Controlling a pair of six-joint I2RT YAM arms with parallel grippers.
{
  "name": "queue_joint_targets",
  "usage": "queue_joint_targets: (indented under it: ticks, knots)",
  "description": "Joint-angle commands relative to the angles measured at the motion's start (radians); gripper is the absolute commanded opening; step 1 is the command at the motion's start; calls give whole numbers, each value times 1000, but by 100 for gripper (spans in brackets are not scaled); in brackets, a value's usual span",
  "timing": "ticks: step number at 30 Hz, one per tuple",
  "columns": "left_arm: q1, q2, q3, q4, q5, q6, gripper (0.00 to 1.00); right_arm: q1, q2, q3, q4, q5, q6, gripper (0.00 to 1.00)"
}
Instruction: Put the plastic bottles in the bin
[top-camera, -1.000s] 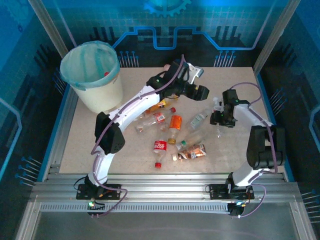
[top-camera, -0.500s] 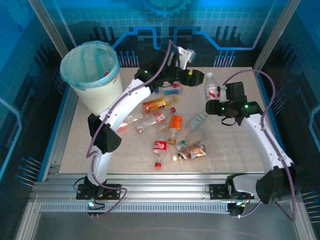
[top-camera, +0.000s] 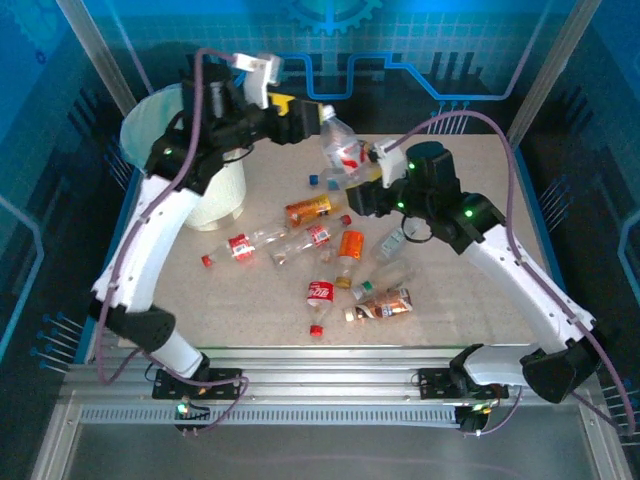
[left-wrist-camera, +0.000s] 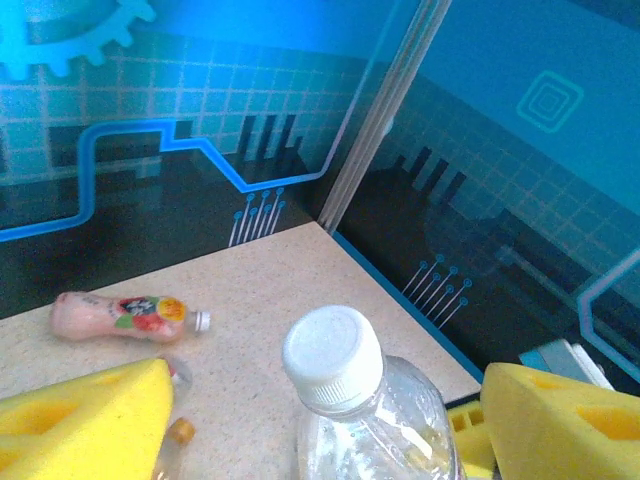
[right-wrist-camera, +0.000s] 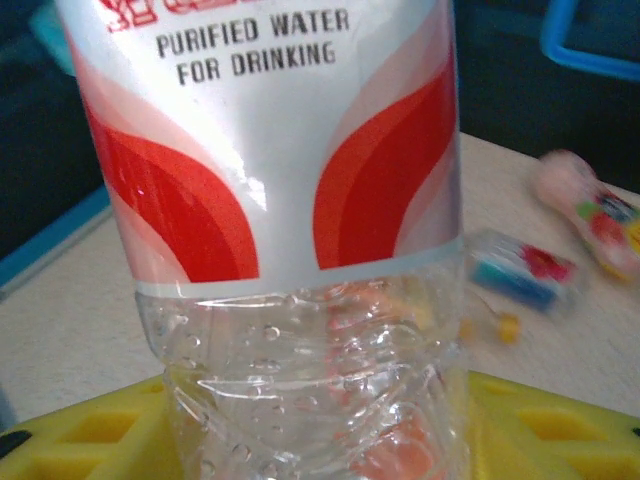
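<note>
Lifted to top middle now: clear red-labelled plastic bottle, clamped in right gripper. Swung up around its top: left gripper, jaws apart. Likely a pass toward round white blue-bagged bin, upper left.

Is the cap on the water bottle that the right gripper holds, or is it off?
On. In the left wrist view a white cap sits on the neck of the water bottle.
</note>
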Motion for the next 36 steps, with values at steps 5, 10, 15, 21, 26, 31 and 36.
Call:
queue_joint_targets:
  ticks: [5, 10, 15, 21, 26, 31, 36]
  knots:
    - [104, -230, -209, 9, 33, -60, 84, 134, 121, 107, 178, -136, -93, 63]
    - [123, -329, -287, -3, 40, -41, 80, 188, 230, 204, 194, -180, -101, 63]
    - [124, -384, -296, -43, -49, -1, 74, 220, 305, 279, 185, -200, -107, 63]
    - [125, -461, -355, 12, -128, -22, 65, 259, 310, 284, 167, -197, -114, 63]
    - [125, -508, -427, 70, -142, -71, 53, 297, 263, 216, 198, -166, -129, 63]
    - [125, -513, -430, 53, -139, -91, 34, 309, 254, 202, 189, -140, -127, 63]
    - [125, -523, -435, 47, -144, -97, 24, 316, 249, 190, 197, -125, -121, 64]
